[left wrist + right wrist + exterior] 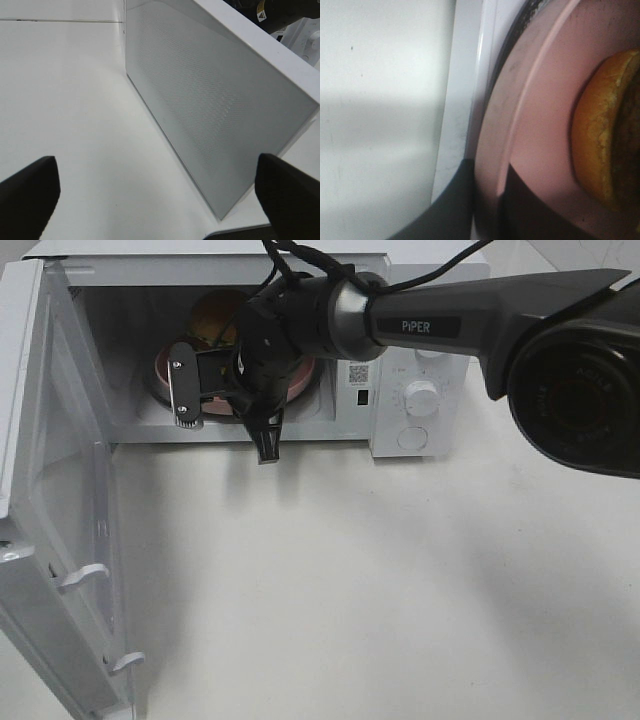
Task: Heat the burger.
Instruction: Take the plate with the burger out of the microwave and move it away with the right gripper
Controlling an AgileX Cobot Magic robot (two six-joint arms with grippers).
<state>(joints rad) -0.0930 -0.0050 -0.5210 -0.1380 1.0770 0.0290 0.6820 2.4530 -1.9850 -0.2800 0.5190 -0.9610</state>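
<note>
The burger [214, 320] sits on a pink plate [159, 366] inside the open microwave [350, 275]. My right gripper [226, 408] reaches across into the microwave's opening at the plate's front edge. In the right wrist view its two dark fingers [452, 212] stand on either side of the plate's rim [540, 100], close against it, with the burger's golden bun [597, 135] just beyond. My left gripper [160, 200] is open and empty, facing the outer side of the microwave door [215, 115]. The left arm does not show in the high view.
The microwave door [60, 520] stands wide open at the left and reaches to the table's front. The control panel with a white knob [422, 398] is at the microwave's right. The right arm [470, 320] spans the upper right of the high view.
</note>
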